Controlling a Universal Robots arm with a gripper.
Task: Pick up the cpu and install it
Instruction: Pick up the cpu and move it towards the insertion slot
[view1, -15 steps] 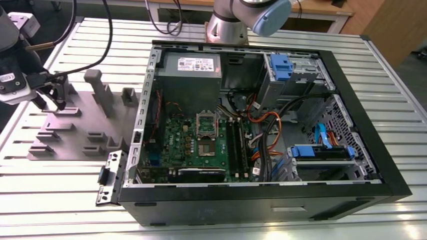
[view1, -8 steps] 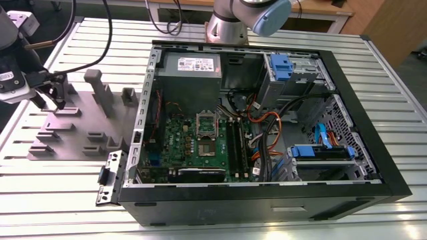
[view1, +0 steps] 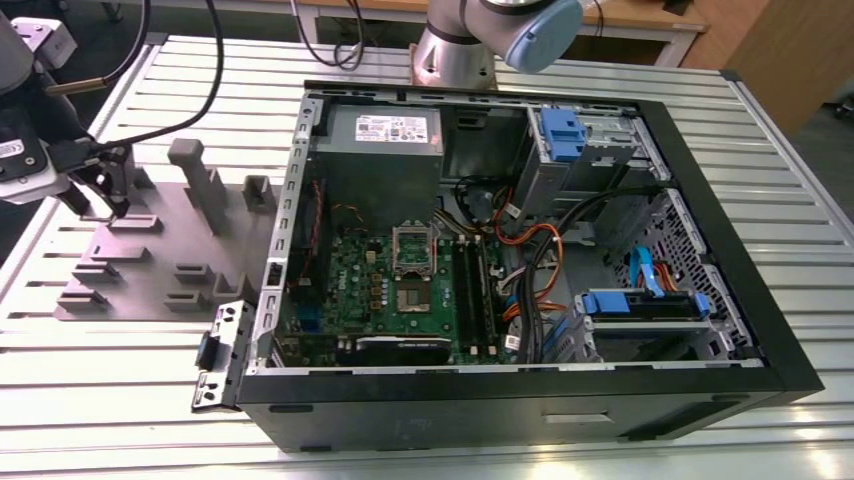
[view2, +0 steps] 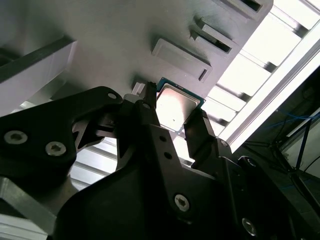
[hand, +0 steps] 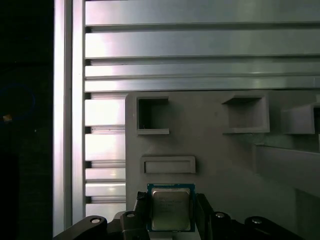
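At the exterior view's left, the gripper (view1: 104, 203) is held low over a grey plastic fixture plate (view1: 147, 268) laid on the slatted aluminium table (view1: 120, 400). In both wrist views the cpu (hand: 170, 209) is seen over that plate, between the black fingers (hand: 204, 214), which are drawn in against its two opposite edges. Further right, well apart, an open computer case (view1: 534, 405) is laid on its side, the silver socket frame (view1: 412, 243) exposed on its green motherboard (view1: 380, 300).

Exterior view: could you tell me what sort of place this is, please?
Probably a robotics lab bench: an open computer case lies on a slatted metal table, beside a grey parts holder.
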